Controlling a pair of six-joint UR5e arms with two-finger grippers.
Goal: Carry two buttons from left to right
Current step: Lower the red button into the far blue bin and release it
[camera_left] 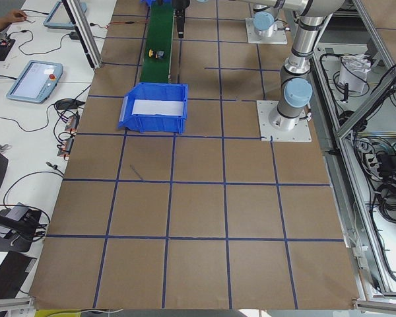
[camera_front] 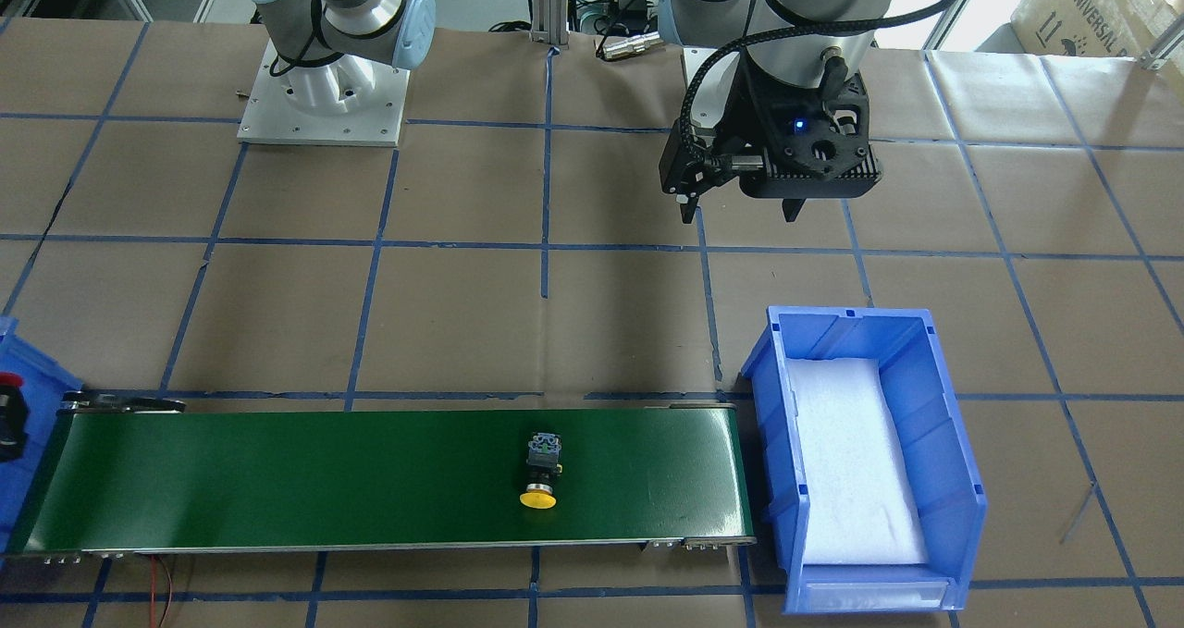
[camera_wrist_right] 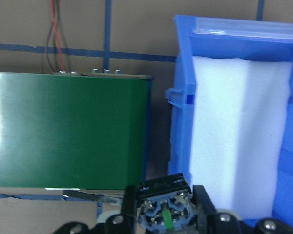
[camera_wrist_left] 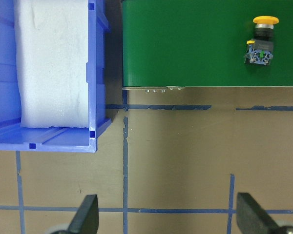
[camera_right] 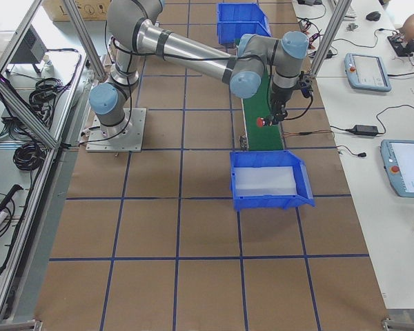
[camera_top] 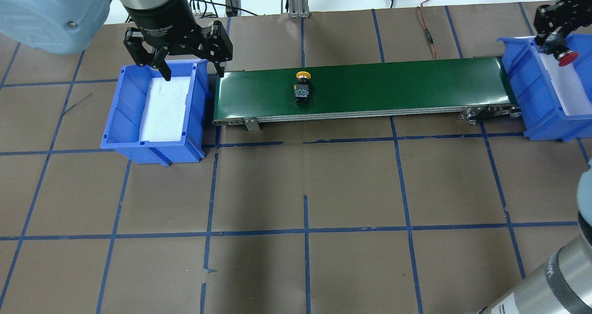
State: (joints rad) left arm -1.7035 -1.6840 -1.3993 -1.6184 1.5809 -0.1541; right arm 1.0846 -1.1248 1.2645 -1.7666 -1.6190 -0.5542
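Overhead exterior: right gripper (camera_top: 555, 46), pinching the red button (camera_top: 565, 56), should sink close to the foam (camera_top: 568, 89) in the bin (camera_top: 518, 76) at three o'clock of the belt (camera_top: 393, 85) before releasing (left gripper (camera_top: 193, 73) hangs spread).

— Any writing you can make out?

— Black capitals on the cardboard box (camera_front: 1101, 4), far right in the front-facing view, behind the robot's left arm: "UNIVERSAL R", with the rest cut off. Beside them are upright arrows and an umbrella sign.

— And on the robot?

— White print around the body of the left gripper (camera_top: 193, 71) ends in "Adaptive Gripper"; the start is blurred. Lettering on the right arm (camera_top: 559, 272), near right, is unreadable.
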